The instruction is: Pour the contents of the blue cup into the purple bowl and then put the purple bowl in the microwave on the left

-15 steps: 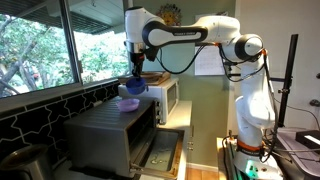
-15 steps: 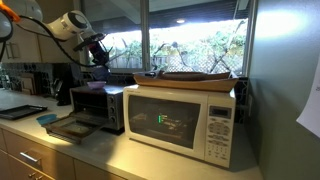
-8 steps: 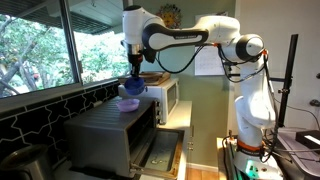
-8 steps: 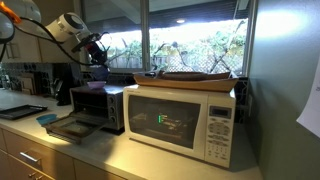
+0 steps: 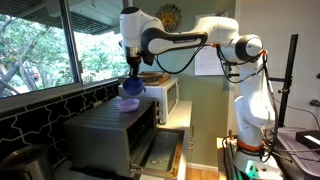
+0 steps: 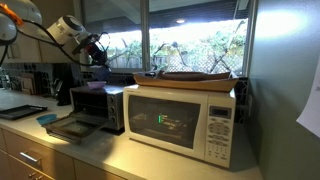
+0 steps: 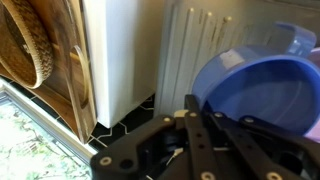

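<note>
No text, brand or number can be read anywhere in this kitchen scene. In an exterior view, the white microwave (image 6: 185,120) carries a control panel (image 6: 219,127) on the right of its door, its button markings too small to make out; the paper sheet (image 6: 310,100) further right shows no legible writing.

The cup (image 7: 255,95) is smooth blue plastic with a soft sheen. The oven (image 7: 200,40) top is ribbed matt metal. The microwave (image 6: 180,120) casing is glossy white; the wall tiles (image 5: 40,112) glossy black.
</note>
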Motion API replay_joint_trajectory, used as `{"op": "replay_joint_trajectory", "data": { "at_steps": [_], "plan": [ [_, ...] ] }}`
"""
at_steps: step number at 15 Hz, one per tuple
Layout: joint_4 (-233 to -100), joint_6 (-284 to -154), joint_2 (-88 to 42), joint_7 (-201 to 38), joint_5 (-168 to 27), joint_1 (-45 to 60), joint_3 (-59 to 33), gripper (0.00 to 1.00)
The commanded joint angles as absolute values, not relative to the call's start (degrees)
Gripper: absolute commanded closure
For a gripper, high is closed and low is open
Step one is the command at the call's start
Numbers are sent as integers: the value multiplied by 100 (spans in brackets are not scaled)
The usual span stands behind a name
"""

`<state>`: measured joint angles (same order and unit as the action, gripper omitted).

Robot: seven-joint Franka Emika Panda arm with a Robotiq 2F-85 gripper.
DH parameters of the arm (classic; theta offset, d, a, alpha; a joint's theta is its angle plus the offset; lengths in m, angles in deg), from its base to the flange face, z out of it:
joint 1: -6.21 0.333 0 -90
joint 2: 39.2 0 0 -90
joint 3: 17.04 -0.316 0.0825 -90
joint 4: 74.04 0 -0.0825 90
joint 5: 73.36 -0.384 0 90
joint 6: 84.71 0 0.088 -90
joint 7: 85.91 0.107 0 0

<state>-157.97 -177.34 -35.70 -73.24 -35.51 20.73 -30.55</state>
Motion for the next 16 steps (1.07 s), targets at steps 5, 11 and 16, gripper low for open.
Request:
{"op": "replay_joint_trajectory", "data": {
  "at_steps": [5,11,16],
  "plan": [
    [-15691,-17687,-3444,-6932,-3034,2248,-3107,99],
    [-15766,-17779,-3444,-6902,-2734,2315,-3154,99],
    [-15852,-17847,-3454,-6913,-2533,2367,-3195,99]
  ]
}}
